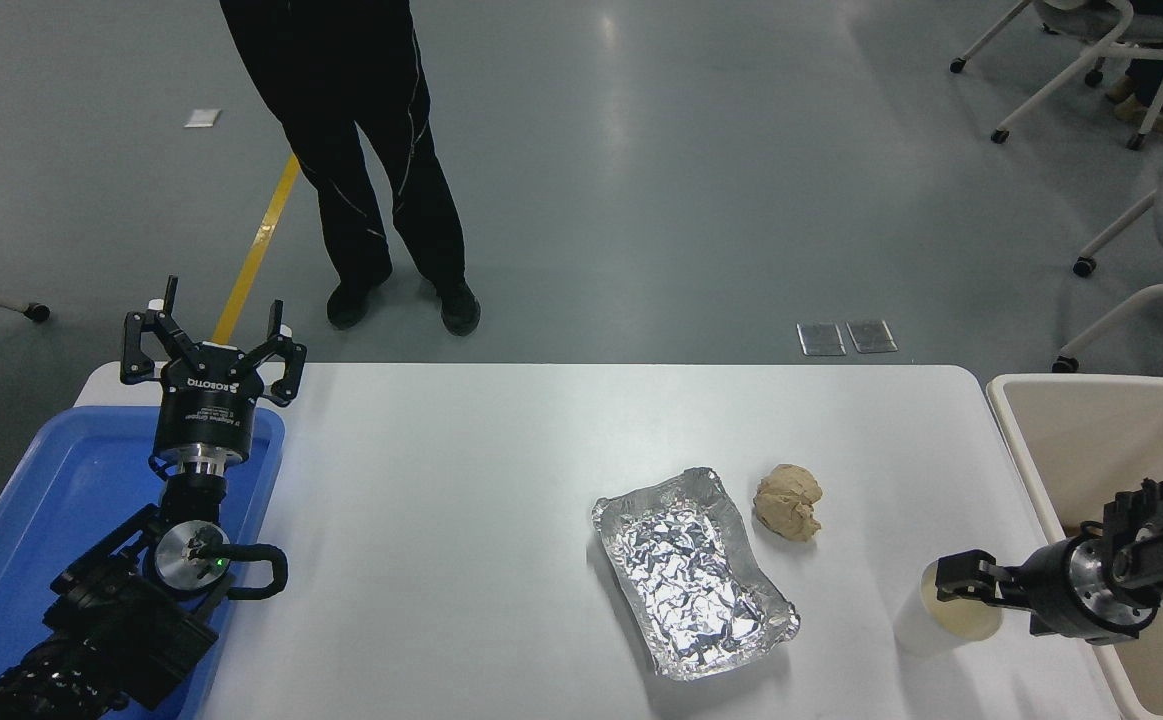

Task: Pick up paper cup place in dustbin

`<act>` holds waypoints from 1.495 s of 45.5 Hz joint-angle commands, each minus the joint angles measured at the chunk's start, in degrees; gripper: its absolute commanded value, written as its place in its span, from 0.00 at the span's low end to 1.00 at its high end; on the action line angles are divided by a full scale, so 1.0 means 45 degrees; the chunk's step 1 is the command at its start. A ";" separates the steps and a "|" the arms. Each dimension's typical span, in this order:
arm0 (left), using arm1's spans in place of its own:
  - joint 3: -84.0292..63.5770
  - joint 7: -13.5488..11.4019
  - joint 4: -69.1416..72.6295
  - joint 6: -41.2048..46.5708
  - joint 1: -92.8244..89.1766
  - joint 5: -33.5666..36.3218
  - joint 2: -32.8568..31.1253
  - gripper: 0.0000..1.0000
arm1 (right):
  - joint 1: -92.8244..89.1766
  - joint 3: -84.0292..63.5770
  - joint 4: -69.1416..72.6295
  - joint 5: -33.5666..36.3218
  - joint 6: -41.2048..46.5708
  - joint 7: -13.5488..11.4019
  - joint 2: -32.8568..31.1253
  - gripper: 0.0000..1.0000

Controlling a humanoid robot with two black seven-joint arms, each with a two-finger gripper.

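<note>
- Head view: take the foil tray as your marker. The paper cup stands to its right, near the table's right edge, upright, mouth up, its long axis vertical.
- Your right gripper points almost straight down on the dustbin side, which lies further right of the cup. One finger sits at the cup's rim, over the mouth; the other is hidden, so you cannot tell how wide the jaws stand or whether they hold anything.
- The cup lies just left of and under the fingertips, touching or nearly so. The right arm is far nearer.
- Your left gripper is parked well left of the foil tray, over the blue tray, fingers spread, holding nothing.
- A tan lump sits just beside the foil tray's far right corner, clear of the cup.
- Judgement: the grasp comes next, on the cup's rim, one finger inside the mouth, with the carry rightward to the dustbin.
</note>
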 commanded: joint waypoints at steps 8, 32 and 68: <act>0.0000 0.0000 0.0000 0.0001 0.0001 -0.0001 0.0000 0.99 | -0.0464 -0.0056 -0.0284 0.0052 -0.0231 0.0000 0.0564 0.00; 0.0000 0.0000 0.0000 0.0001 0.0001 -0.0001 0.0000 0.99 | 0.0569 -0.0992 -0.0070 -0.0553 -0.0543 0.0019 0.0135 0.00; 0.0000 0.0000 0.0000 0.0001 0.0001 -0.0001 0.0000 0.99 | 1.5274 -0.2634 0.5200 -0.3151 0.7618 0.2343 -0.0275 0.00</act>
